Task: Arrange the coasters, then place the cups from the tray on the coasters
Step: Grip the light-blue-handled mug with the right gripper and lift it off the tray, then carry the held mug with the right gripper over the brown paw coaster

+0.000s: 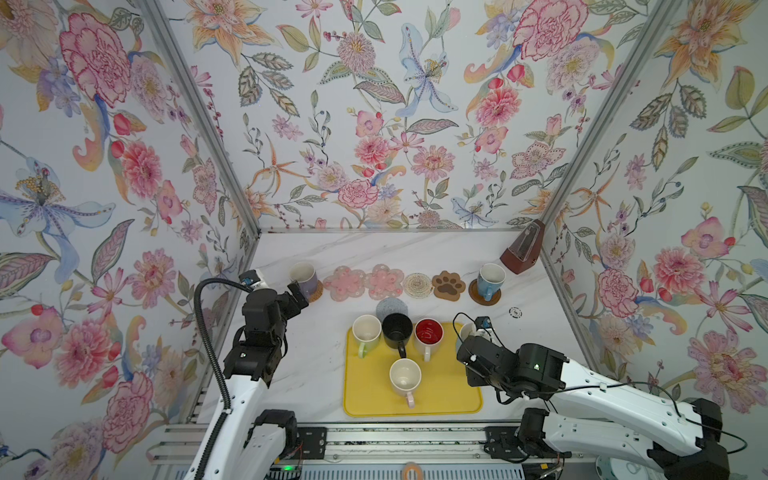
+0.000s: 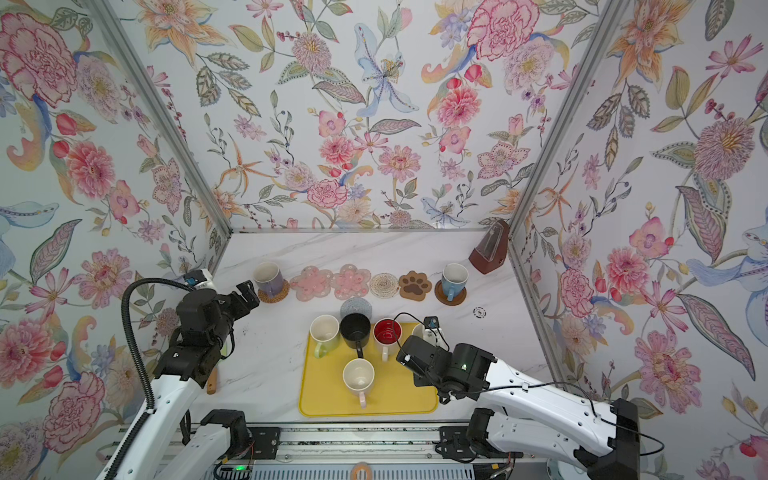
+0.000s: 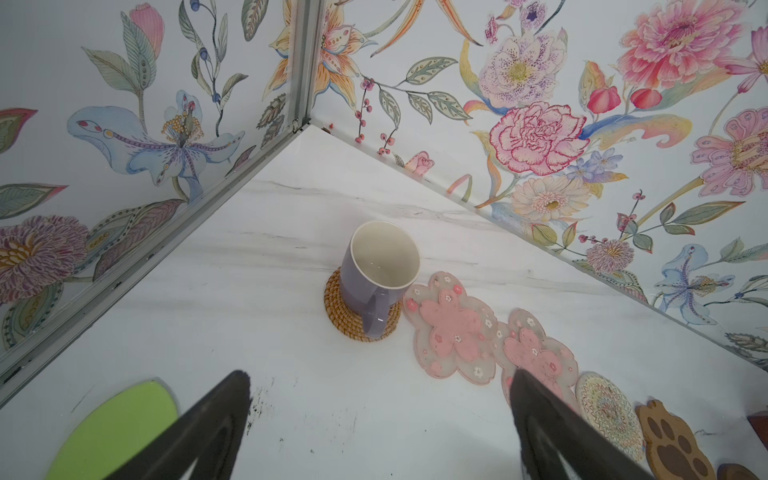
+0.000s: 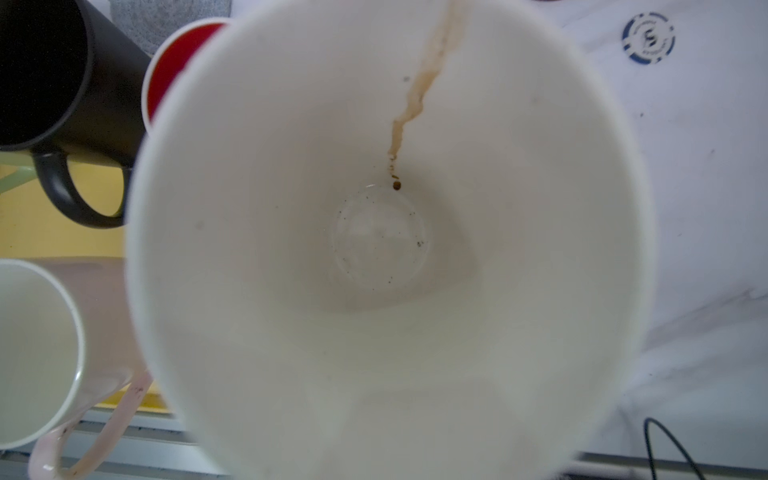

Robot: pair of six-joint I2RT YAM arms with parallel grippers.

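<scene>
Along the back lie the coasters: a lavender cup (image 1: 303, 276) stands on the tan rattan one (image 3: 345, 324), then two pink flowers (image 1: 344, 282), beige woven (image 1: 417, 284), brown paw (image 1: 449, 284), and a dark wooden one (image 1: 478, 297) under a light blue cup (image 1: 490, 280). The grey speckled coaster (image 1: 390, 307) lies behind the yellow tray (image 1: 440, 395), which holds light green (image 1: 366, 332), black (image 1: 397, 330), red-inside (image 1: 429, 332) and cream (image 1: 405, 376) cups. My left gripper (image 3: 380, 376) is open just short of the lavender cup. My right gripper (image 1: 467, 347) is shut on another light blue cup (image 4: 374, 249) at the tray's back right corner; its fingers are hidden.
A brown metronome (image 1: 521, 249) stands in the back right corner. A green spatula (image 3: 116, 428) lies by the left wall under my left arm. A small blue-and-white chip (image 4: 648, 37) lies on the marble right of the tray. Floral walls close three sides.
</scene>
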